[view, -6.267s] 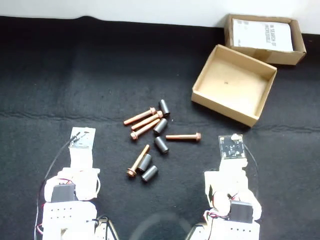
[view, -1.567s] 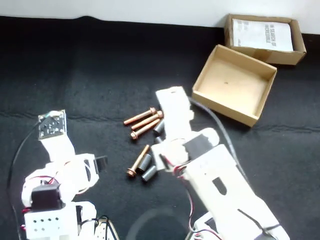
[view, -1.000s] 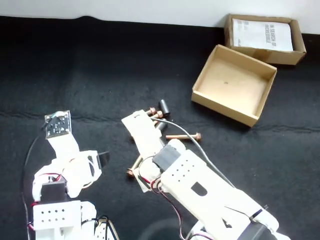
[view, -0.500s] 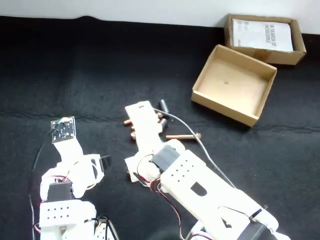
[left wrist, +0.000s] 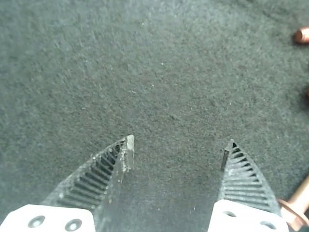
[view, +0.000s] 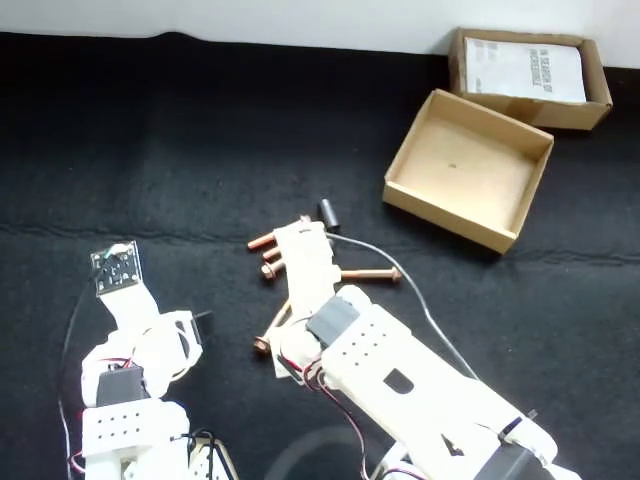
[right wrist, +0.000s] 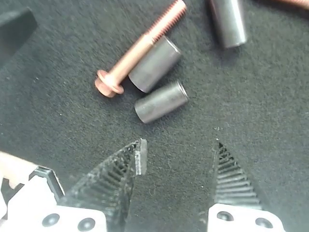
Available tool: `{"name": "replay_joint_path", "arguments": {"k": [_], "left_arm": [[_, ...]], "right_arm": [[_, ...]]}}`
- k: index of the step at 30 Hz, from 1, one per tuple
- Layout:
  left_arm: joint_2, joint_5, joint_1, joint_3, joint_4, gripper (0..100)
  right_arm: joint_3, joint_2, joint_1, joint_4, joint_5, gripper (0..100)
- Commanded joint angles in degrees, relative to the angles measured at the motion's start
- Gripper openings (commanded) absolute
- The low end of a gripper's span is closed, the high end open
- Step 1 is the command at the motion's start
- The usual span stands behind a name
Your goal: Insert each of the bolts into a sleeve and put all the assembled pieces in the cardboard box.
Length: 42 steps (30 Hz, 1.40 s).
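Note:
Several copper bolts and dark grey sleeves lie loose on the black cloth mid-table. My right arm (view: 330,320) stretches over them, hiding some. My right gripper (right wrist: 179,153) hangs open just above the cloth, close to two sleeves (right wrist: 161,101) (right wrist: 154,64) and a bolt (right wrist: 140,50) lying against one of them; a third sleeve (right wrist: 228,21) lies farther off. One sleeve (view: 328,212) and a bolt (view: 370,273) lie beyond the arm. My left gripper (left wrist: 177,147) is open over bare cloth, with a bolt head (left wrist: 289,212) off to its side. The cardboard box (view: 470,170) stands open at the back right.
A second cardboard box (view: 530,75) with a printed sheet in it stands behind the first. The left arm (view: 125,380) stays near the front left corner. The cloth to the left and far back is bare.
Both arms left their folded rest pose. The right arm swung out over the bolts and sleeves and has just shifted slightly right; the left wrist drifted a little left.

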Motion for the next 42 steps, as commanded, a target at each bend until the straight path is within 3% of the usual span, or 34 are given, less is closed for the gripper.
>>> {"name": "replay_joint_path", "arguments": {"k": [1, 11, 21, 30, 35, 42], "left_arm": [[-0.48, 0.35, -1.45, -0.31, -0.88, 29], [-0.48, 0.44, -1.54, -0.22, -0.62, 29], [-0.48, 0.44, -1.54, 0.66, -0.62, 29], [-0.48, 0.44, -2.59, 0.66, -0.62, 29], [-0.48, 0.44, -2.59, 0.66, -0.62, 29], [-0.48, 0.44, -2.59, 0.66, -0.62, 29]], "right_arm": [[0.13, 0.13, 0.31, -2.33, -0.62, 20.9], [6.55, 0.92, 0.22, -13.67, -0.62, 20.9], [6.20, 12.53, 0.13, -17.36, -0.70, 20.9], [6.20, 13.14, -7.34, -21.41, -0.70, 20.9], [6.20, 12.79, -7.60, -21.32, -0.26, 20.4], [6.20, 12.79, -7.16, -21.32, -0.09, 1.6]]}}
